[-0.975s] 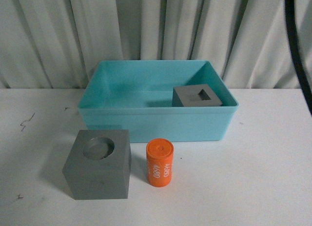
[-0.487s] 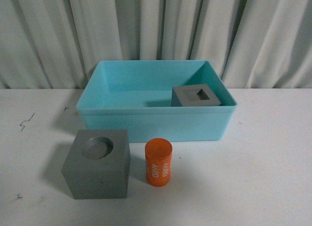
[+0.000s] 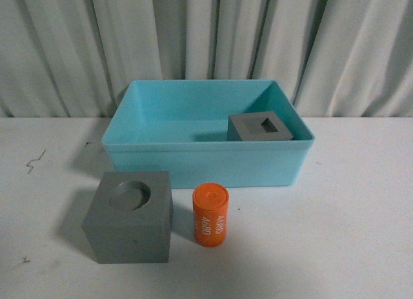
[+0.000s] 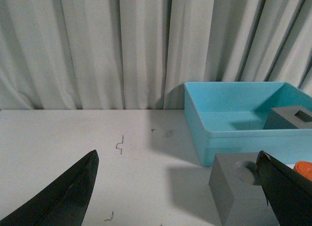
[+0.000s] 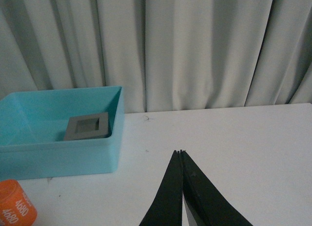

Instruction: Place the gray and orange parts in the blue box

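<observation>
A gray cube with a round recess stands on the white table in front of the blue box. An orange cylinder with white digits stands upright just right of it. A gray cube with a square recess lies inside the box at its right side. Neither arm shows in the front view. My left gripper is open and empty, well above the table; the round-recess cube sits by one of its fingers. My right gripper is shut and empty, over bare table right of the box.
A pleated white curtain hangs behind the table. Small dark marks dot the white tabletop at the left. The orange cylinder shows at the edge of the right wrist view.
A black cable at the upper right of the front view has left the picture. The orange cylinder still stands as it did. The view shifted slightly.
</observation>
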{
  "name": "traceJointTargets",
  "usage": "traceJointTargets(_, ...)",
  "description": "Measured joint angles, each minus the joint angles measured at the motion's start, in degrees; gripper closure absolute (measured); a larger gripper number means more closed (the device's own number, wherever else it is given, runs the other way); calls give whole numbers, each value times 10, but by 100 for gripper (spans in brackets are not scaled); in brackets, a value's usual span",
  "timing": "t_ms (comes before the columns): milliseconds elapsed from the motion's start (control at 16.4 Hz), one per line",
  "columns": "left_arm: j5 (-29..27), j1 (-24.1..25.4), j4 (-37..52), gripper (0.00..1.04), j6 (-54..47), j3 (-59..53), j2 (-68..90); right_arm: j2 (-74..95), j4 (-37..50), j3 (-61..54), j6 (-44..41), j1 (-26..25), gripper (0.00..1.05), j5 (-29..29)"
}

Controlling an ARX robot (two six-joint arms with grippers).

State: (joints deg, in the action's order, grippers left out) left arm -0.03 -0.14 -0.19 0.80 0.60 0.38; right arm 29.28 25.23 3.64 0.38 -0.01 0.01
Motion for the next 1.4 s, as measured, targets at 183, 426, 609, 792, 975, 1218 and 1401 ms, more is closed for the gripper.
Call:
traceJointTargets(183,0,0,0,7,0,0,0,-56,-39,-13,0,0,103,0)
traceJointTargets(426,0,0,0,7,0,0,0,-114,-68,-30,0,0,103,0)
traceJointTargets(609,0,0,0,7,0,0,0,-155,-112,-30,0,0,103,0)
traceJointTargets(792,0,0,0,7,0,0,0,-187,-146,-30,0,0,103,0)
traceJointTargets(975,0,0,0,7,0,0,0,-195,-152,-30,0,0,103,0)
traceJointTargets(1218,0,0,0,7,0,0,0,-230,-211,-29,0,0,103,0)
traceJointTargets(1401,-1,0,0,7,0,0,0,-275,-259,-30,0,0,103,0)
